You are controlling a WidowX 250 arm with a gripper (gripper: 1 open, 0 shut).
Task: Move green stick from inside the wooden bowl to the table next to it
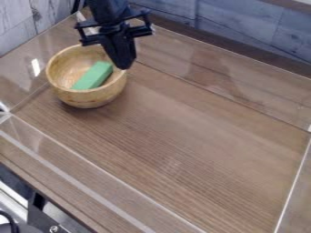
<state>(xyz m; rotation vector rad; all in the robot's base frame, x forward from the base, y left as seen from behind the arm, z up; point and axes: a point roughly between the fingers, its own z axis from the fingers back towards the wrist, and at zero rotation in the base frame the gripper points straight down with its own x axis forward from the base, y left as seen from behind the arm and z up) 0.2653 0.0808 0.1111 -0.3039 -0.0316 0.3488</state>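
Hand (125,65) pressed together over right rim of wooden bowl, right of green stick (91,76); hold unconfirmed. Lift above rim before crossing to surface (183,136).

I see my arm (107,11) reaching steeply down, its black gripper (124,65) with fingers pressed together (pointing almost straight down).

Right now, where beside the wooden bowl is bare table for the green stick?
The table is bare right of the wooden bowl out to the clear wall, and in front of it. Crowded: the bowl's right rim under the gripper, and the strip by the left wall.
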